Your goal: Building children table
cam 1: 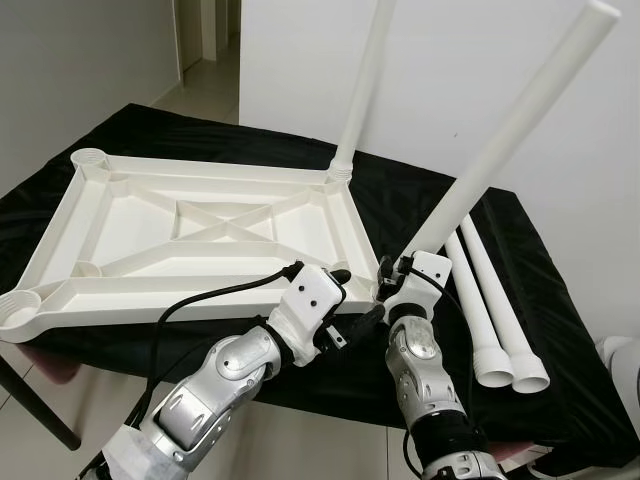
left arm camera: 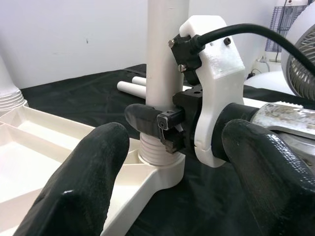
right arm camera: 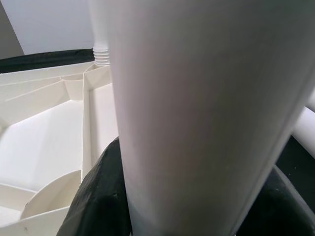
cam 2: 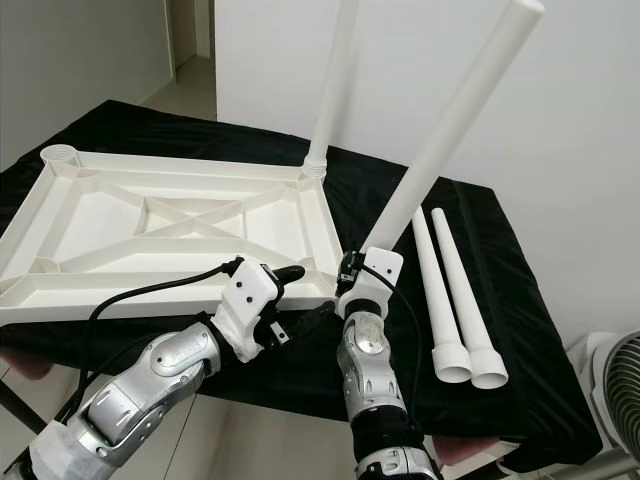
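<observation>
Black-draped bench (cam 1: 560,330): right pincer (cam 1: 385,283) clamps table leg (cam 1: 510,140) in tabletop (cam 1: 150,230) socket.

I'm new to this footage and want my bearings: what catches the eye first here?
A white tabletop lies upside down on a black cloth, with one leg standing at its far corner. The right gripper is shut on a second leg at the near corner socket, with the open left gripper beside it. Two spare legs lie to the right.

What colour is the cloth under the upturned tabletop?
Black cloth, seen best in the left eye view beneath the white tabletop.
</observation>
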Motion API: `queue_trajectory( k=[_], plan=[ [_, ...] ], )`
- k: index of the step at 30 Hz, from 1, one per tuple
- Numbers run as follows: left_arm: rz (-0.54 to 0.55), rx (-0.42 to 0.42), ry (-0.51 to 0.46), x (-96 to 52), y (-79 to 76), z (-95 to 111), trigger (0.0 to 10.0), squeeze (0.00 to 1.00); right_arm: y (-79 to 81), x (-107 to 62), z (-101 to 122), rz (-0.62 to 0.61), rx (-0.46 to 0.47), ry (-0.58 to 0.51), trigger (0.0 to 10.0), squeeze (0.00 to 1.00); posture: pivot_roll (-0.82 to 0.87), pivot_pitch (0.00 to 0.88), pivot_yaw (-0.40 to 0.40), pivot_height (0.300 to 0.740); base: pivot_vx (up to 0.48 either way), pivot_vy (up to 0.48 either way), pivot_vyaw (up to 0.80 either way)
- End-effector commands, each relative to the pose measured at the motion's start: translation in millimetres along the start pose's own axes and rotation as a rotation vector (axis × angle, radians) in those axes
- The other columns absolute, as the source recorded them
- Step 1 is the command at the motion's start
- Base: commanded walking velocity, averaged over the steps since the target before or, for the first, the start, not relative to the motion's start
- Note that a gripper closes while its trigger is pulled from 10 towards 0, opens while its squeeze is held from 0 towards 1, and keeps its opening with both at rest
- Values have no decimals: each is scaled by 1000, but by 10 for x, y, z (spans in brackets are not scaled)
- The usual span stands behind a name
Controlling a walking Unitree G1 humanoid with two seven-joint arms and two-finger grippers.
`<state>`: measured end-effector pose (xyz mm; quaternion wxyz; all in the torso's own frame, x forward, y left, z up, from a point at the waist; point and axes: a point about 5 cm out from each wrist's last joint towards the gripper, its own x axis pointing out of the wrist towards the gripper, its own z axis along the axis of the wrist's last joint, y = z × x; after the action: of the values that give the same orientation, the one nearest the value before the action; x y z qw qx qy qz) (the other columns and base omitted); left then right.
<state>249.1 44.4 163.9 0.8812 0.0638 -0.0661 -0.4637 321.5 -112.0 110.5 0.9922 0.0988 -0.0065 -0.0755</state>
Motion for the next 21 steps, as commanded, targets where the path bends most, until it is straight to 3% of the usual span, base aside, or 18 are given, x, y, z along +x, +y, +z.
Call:
queue_trajectory(
  k=[1,19,20,21],
  plan=[
    [-173,19,-4,8,-55,9,10000,0,-108,-102,-288,-45,-11,148,10000,0,22,0,-141,740,0,0,0],
    [-178,14,-12,33,-82,13,10000,0,-194,-75,-275,-74,-31,164,10000,0,5,0,-135,740,0,0,0],
    [-177,14,-12,36,-82,17,10000,0,-196,-60,-248,-55,-24,150,10000,290,10,0,-133,740,0,0,0],
    [-177,14,-12,36,-82,17,10000,0,-196,-60,-248,-55,-24,150,10000,290,10,0,-133,740,0,0,0]
  ],
)
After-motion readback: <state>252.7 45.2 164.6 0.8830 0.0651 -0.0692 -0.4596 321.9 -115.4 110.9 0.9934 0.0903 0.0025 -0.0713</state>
